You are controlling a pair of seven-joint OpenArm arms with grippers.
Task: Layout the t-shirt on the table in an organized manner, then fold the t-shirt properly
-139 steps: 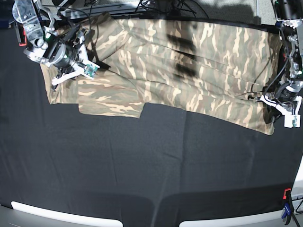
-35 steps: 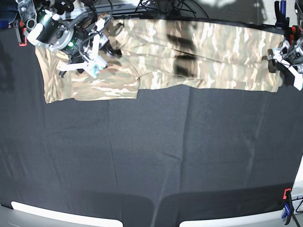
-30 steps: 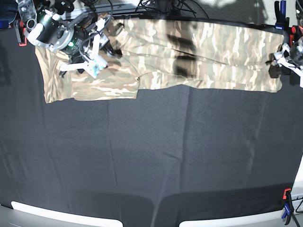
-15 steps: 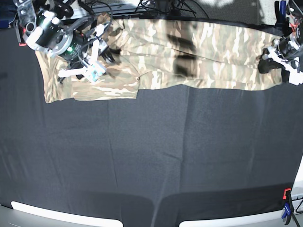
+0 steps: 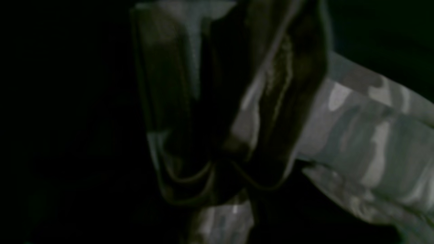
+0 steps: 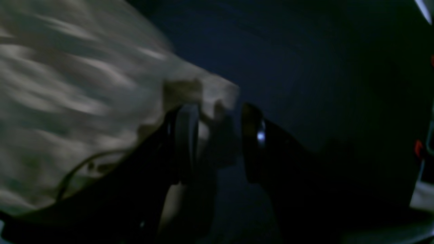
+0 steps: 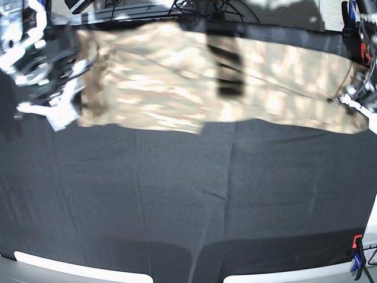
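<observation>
The camouflage t-shirt (image 7: 165, 88) stretches in a motion-blurred band across the far side of the black table (image 7: 188, 194). At its right end, my left gripper (image 7: 353, 101) is shut on the hem. In the left wrist view the left gripper (image 5: 225, 176) pinches a fold of the t-shirt (image 5: 366, 135) between dark fingers (image 5: 176, 142). At the shirt's left end sits my right gripper (image 7: 79, 97). The right wrist view shows that gripper (image 6: 218, 115) with its fingers part open and no cloth caught between them.
A red and blue clamp (image 7: 356, 259) sits at the front right corner. More clamps (image 7: 353, 23) stand at the back right. Cables (image 7: 200, 9) run behind the table's far edge. White edges (image 7: 76, 268) show along the front.
My left gripper has shut on the shirt's right hem. My right arm has swung left, away from the shirt's left end, and the whole shirt has shifted and blurred.
</observation>
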